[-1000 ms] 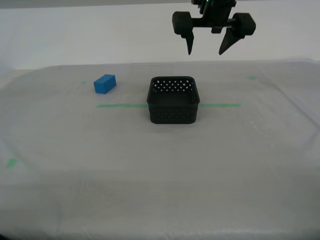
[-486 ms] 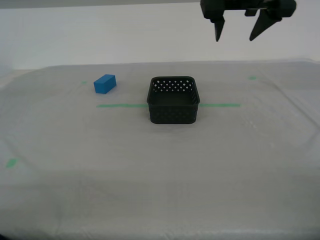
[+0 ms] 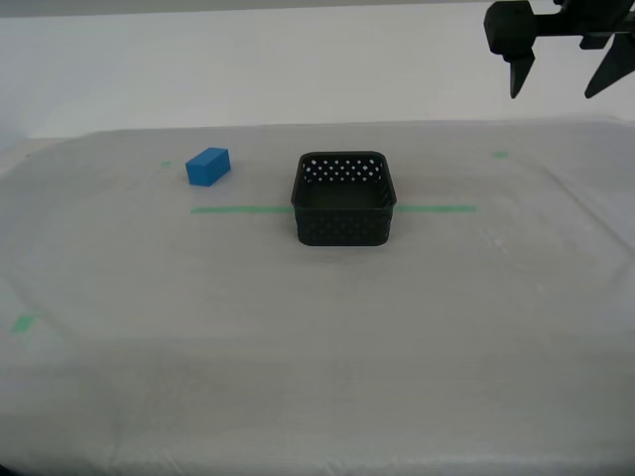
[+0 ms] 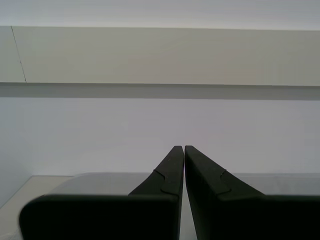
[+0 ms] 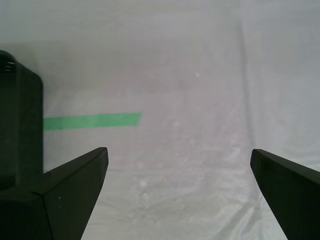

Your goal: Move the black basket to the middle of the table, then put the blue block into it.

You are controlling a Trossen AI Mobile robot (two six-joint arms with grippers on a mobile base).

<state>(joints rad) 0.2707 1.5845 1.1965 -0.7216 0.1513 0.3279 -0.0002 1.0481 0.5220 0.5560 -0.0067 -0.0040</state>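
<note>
The black basket stands empty near the middle of the table, across the green tape line. The blue block lies on the cloth toward the exterior view's left of the basket, apart from it. My first gripper hangs open and empty high above the table at the exterior view's upper right. In the first wrist view its jaws are wide apart over bare cloth, with the basket's wall at the picture's edge. My second gripper is shut on nothing and faces a pale wall. It does not show in the exterior view.
Small green tape bits lie near the front at the exterior view's left and at the back right. The tape line's end shows below my first gripper. A pale wall rises behind the table.
My first gripper has moved from above the basket toward the exterior view's right, staying open and high. The basket and the block have not moved.
</note>
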